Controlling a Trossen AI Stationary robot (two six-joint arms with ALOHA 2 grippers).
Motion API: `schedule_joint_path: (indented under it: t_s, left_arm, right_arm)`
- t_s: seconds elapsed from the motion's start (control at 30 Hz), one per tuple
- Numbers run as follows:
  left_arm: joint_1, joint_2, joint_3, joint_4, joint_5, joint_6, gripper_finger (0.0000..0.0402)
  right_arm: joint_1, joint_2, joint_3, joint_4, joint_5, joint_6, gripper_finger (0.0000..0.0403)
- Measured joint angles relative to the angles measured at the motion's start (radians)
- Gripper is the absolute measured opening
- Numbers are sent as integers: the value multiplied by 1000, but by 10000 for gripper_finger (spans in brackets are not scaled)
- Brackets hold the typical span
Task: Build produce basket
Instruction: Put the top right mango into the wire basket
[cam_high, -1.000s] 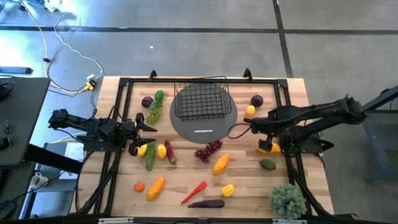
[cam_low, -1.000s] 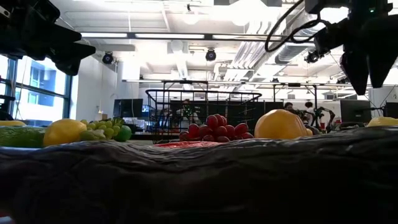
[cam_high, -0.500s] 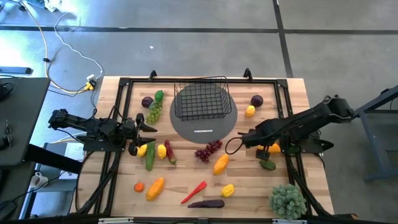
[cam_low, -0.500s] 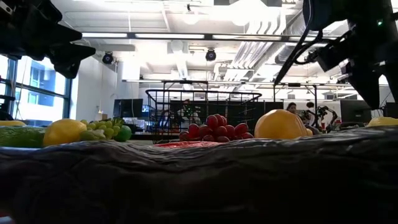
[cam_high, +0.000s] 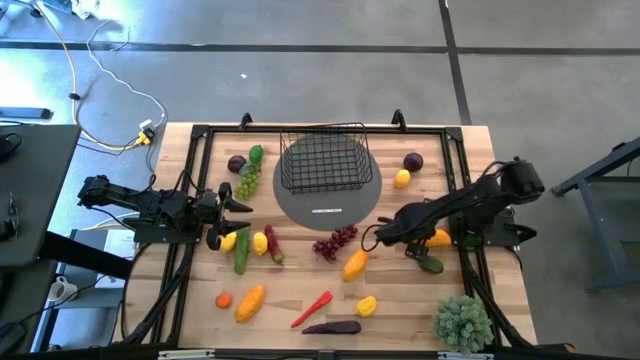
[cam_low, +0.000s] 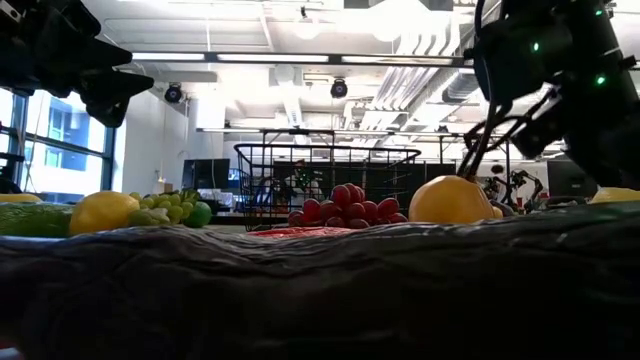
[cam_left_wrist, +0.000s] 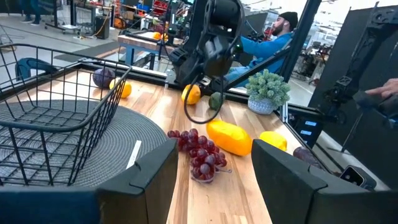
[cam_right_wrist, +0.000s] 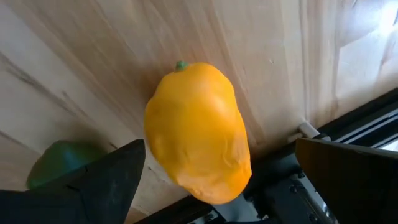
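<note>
The black wire basket (cam_high: 322, 160) stands on the grey round mat (cam_high: 328, 200) at the table's far middle. Produce lies scattered on the wood: red grapes (cam_high: 335, 241), green grapes (cam_high: 248, 180), lemons, a chilli (cam_high: 312, 309) and an eggplant (cam_high: 332, 327). My right gripper (cam_high: 420, 245) points steeply down over an orange fruit (cam_right_wrist: 196, 130) near the right rail. It is open, with one finger on either side of the fruit and apart from it. A green fruit (cam_right_wrist: 62, 162) lies close beside the orange one. My left gripper (cam_left_wrist: 214, 168) hangs open and level at the table's left, aimed at the mat.
A black frame rail (cam_high: 465, 262) runs right beside the orange fruit. A bushy potted plant (cam_high: 462, 322) stands at the near right corner. An orange mango-like fruit (cam_high: 355, 263) lies near the red grapes. A person (cam_left_wrist: 273, 43) sits beyond the table's right side.
My right gripper has come down and toward the table's near edge, tipping from a shallow slant to a steep downward point over the orange fruit. Its fingers stay open. No produce has moved.
</note>
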Motion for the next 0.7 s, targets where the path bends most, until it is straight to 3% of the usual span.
schedule_joint_path:
  t_s: [0.23,0.7]
  left_arm:
    - [0,0,0,0,0,1,193]
    - [0,0,0,0,0,2,193]
  right_arm:
    - [0,54,0,25,0,1,390]
    - [0,63,-59,49,-27,27,290]
